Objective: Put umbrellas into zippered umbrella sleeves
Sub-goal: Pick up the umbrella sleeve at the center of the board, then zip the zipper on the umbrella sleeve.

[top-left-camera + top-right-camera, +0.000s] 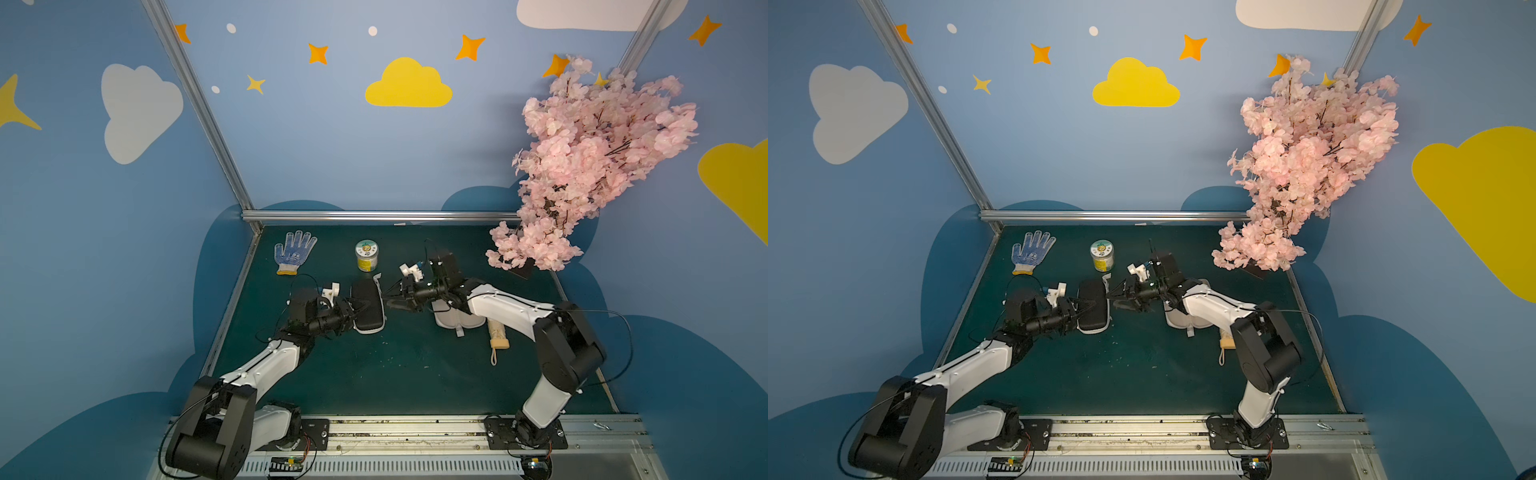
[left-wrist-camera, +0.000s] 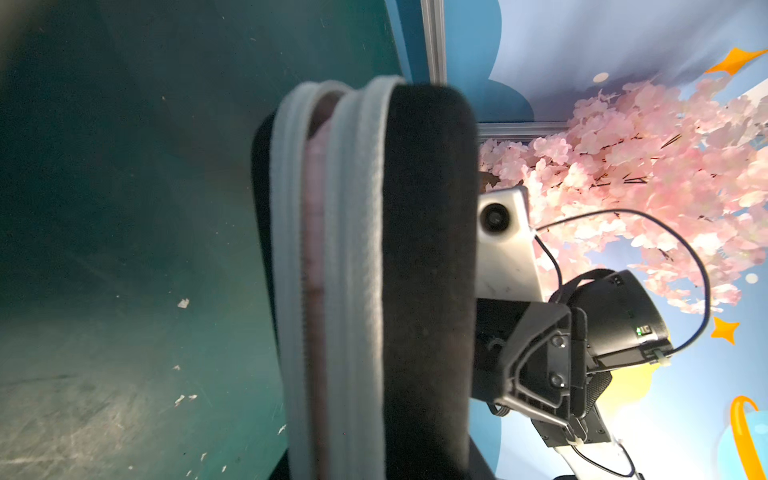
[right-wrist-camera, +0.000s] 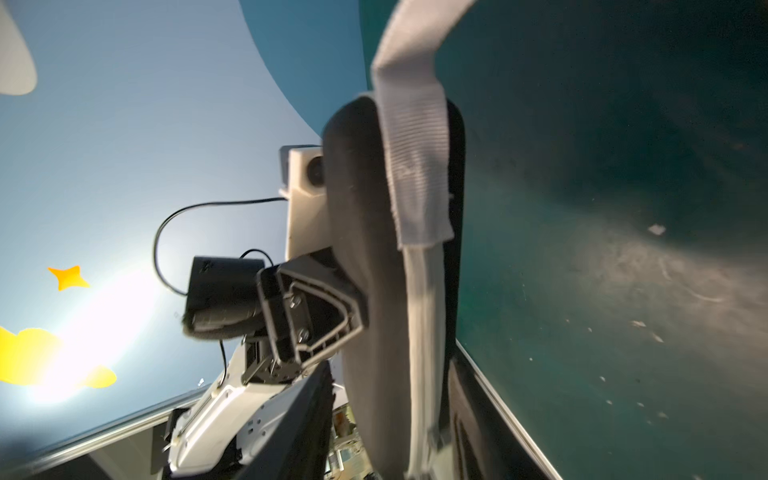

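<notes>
Arms rise from the metal rail (image 1: 395,428) at the near edge of the dark green bench (image 1: 395,374). Farther in, on the right, a slim beige-tan folded umbrella (image 1: 498,336) lies bare, just beside a pale oblong zip case (image 1: 446,318) half hidden under the right arm. At mid-bench lies the black-shelled oblong zip case (image 1: 369,307). The left wrist view shows a pale pink rolled umbrella (image 2: 316,232) inside it, through a gap between the grey zip tapes. The left tool (image 1: 356,311) has one finger (image 3: 328,316) against the shell; whether it is clenched I cannot tell. The right tool (image 1: 390,301) is released, jaws apart at the case's other edge, where a grey webbing strap (image 3: 415,166) hangs loose. Farthest stand a round-lidded jar (image 1: 366,255), a blue-dotted white glove (image 1: 293,251) and a pink blossom branch (image 1: 590,166).
</notes>
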`<act>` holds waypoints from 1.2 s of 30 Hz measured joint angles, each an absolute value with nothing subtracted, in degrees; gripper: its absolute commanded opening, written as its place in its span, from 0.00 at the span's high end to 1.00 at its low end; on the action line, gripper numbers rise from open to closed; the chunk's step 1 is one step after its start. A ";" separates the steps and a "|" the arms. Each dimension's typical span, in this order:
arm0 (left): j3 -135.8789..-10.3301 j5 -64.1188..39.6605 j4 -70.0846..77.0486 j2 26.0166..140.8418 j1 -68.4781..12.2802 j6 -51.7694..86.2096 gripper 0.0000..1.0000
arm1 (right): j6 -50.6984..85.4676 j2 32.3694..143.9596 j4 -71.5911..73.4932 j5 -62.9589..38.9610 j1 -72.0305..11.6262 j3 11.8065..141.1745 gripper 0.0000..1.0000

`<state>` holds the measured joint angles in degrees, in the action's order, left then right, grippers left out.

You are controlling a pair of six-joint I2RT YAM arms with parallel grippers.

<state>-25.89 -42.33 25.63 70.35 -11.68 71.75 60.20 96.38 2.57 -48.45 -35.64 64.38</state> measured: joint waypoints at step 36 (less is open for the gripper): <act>-44.34 -65.91 12.64 75.57 -10.74 61.14 0.74 | 0.16 79.50 -4.10 -38.63 -45.52 58.54 0.64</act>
